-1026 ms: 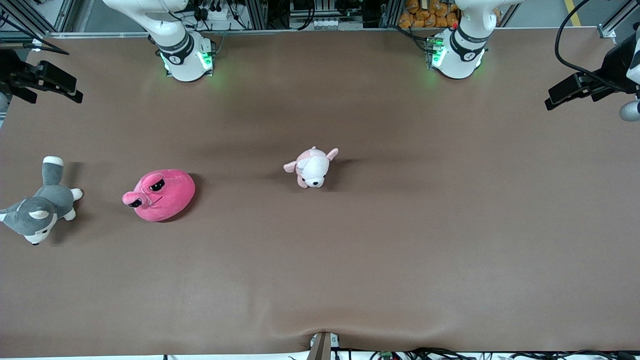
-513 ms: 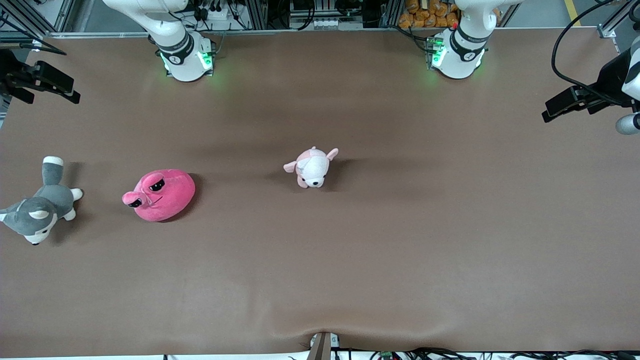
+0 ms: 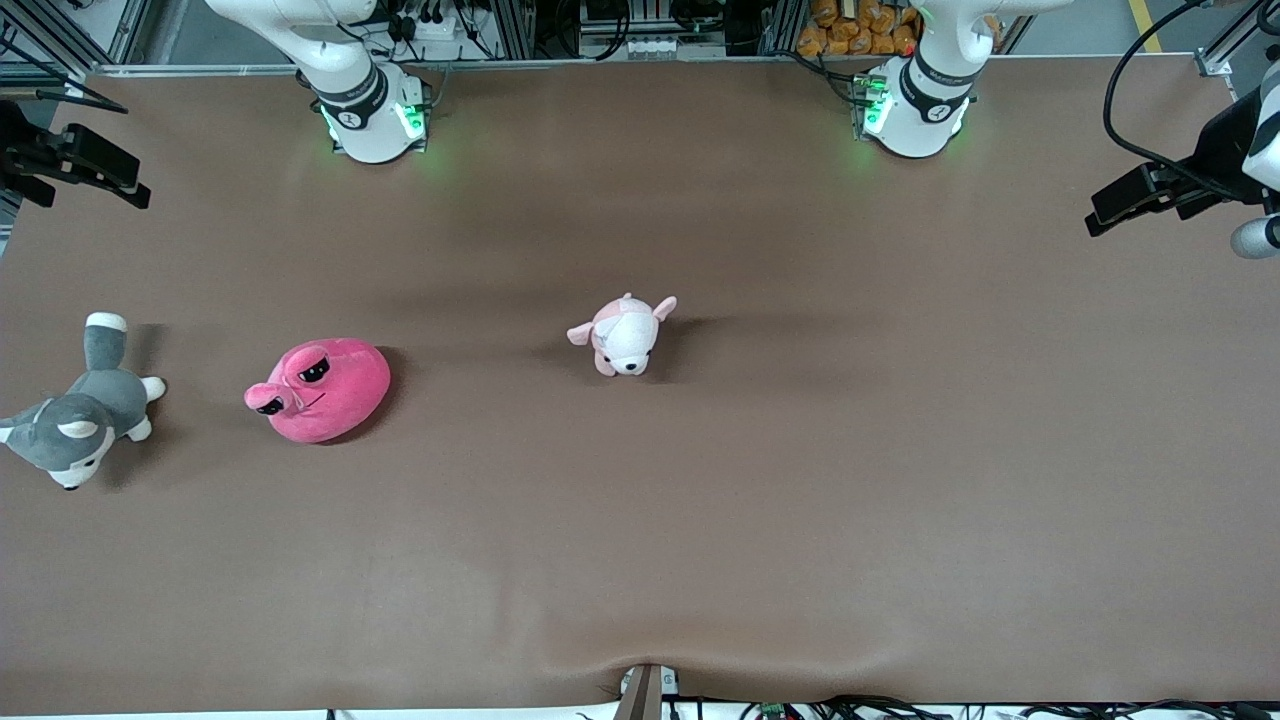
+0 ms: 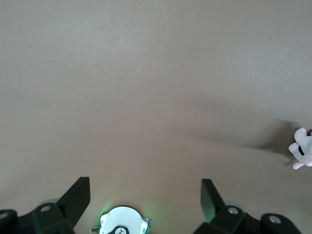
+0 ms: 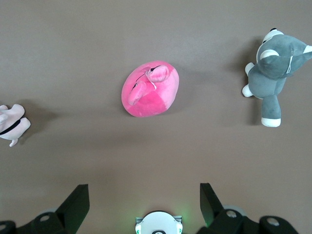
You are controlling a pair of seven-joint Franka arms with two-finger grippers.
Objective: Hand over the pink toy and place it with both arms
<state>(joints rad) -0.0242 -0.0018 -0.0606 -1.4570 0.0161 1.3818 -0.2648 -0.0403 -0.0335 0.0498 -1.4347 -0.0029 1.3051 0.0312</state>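
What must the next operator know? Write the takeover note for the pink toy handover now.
Left hand: open, empty, up over the left arm's end of the table.
Right hand: open, empty, up over the right arm's end.
Pink toy: on the table between the grey husky plush and the pale pink puppy plush.
Done: nothing.
Left: pick up, hand over, place.

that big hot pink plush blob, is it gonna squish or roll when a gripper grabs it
The pink toy looks like soft stuffed fabric, so it will probably squish between the fingers rather than resist. It sits as a low, wide dome on the table, so rolling seems unlikely. It likely weighs little for its bulk, and a nudge may slide it.
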